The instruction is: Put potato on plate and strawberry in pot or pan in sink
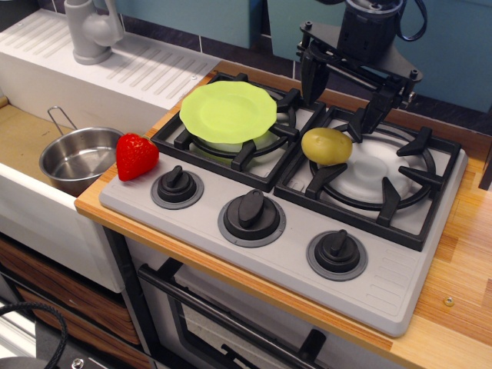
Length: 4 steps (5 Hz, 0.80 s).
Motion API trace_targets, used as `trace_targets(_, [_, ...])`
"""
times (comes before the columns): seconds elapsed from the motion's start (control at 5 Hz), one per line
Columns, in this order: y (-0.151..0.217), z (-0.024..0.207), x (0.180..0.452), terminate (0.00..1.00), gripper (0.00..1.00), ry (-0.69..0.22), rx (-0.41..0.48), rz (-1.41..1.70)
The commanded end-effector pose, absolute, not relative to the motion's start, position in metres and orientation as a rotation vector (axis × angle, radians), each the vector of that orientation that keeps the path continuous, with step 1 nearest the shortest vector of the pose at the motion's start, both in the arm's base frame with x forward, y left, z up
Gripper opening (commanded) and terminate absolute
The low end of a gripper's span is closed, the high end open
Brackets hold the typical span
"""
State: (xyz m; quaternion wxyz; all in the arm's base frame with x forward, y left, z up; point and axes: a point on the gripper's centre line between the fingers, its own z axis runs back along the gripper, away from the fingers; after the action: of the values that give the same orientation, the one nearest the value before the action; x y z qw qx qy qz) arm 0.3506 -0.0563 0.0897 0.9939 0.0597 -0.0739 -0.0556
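The yellowish-tan potato (327, 146) lies on the left side of the right burner grate. The lime-green plate (228, 111) rests on the left burner. The red strawberry (137, 156) sits at the stove's left front corner, beside the sink. The shiny steel pot (79, 159) stands in the sink (23, 138), empty, its wire handle pointing back. My black gripper (344, 100) hangs above and behind the potato with its two fingers spread apart and nothing between them.
A grey faucet (92, 31) stands on the ribbed white drainboard (146, 69) at the back left. Three black knobs (251, 209) line the stove's front. The wooden counter (469, 254) runs to the right; an oven door is below.
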Motion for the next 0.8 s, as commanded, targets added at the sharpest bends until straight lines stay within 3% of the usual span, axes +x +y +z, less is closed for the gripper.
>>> trace_targets(0.0, [-0.056,0.090,0.351,0.00,1.00,-0.148,0.120,-0.112])
trace_targets(0.6, [-0.057,0.061,0.361,0.00,1.00,-0.209,0.097,-0.117])
